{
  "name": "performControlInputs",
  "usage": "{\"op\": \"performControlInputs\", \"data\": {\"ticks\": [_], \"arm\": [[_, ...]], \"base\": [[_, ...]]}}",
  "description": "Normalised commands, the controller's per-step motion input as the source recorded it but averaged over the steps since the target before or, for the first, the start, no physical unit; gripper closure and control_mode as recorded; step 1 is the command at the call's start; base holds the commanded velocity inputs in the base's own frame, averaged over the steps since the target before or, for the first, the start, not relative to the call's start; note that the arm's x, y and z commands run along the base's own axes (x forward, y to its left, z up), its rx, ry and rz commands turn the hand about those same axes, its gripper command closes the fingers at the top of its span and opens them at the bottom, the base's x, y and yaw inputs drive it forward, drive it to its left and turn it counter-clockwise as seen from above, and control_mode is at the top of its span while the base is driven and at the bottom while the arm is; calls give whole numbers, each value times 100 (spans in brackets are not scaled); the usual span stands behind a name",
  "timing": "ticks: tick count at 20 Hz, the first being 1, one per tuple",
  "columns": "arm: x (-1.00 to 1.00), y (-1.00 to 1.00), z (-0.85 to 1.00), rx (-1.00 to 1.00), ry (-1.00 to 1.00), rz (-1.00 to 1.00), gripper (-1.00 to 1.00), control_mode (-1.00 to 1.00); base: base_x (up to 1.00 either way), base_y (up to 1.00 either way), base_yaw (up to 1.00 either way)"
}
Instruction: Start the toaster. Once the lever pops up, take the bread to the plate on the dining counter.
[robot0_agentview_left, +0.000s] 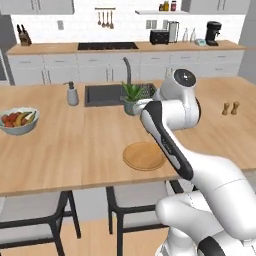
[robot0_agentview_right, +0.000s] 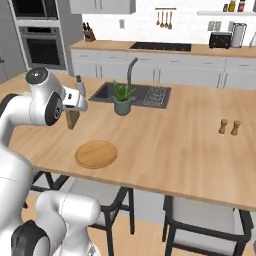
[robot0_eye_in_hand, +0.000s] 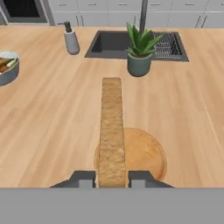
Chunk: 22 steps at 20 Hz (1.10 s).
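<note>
While the gripper (robot0_eye_in_hand: 112, 177) pinches the bread (robot0_eye_in_hand: 111, 131) edge-on, the slice hangs above the plate (robot0_eye_in_hand: 148, 153).

In front of me is the long wooden bench (robot0_agentview_left: 75, 145) with a dark sink (robot0_agentview_left: 102, 95) set into its top. On the bench, near my edge, lies the round wooden plate (robot0_agentview_left: 144, 156), flat and with nothing resting on it. Just before the sink stands a small potted plant (robot0_agentview_left: 132, 98), upright. Left of the sink stands a grey soap dispenser (robot0_agentview_left: 73, 94). Far to the left I see a bowl of fruit (robot0_agentview_left: 19, 121). On the right side, well apart from the plate, two small wooden shakers (robot0_agentview_left: 230, 108) stand just beside each other.
</note>
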Motion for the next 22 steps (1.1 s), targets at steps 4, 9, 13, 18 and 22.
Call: {"op": "performControlInputs", "data": {"ticks": [4,9,13,18,22], "arm": [[0,0,0,0,0,0,100,100],[0,0,0,0,0,0,100,100],[11,11,-21,0,4,-13,100,-100],[1,9,-27,2,20,0,100,-100],[8,6,-23,25,21,4,100,-100]], "base": [[57,23,-64],[49,35,-57],[0,0,0],[0,0,0],[0,0,0]]}}
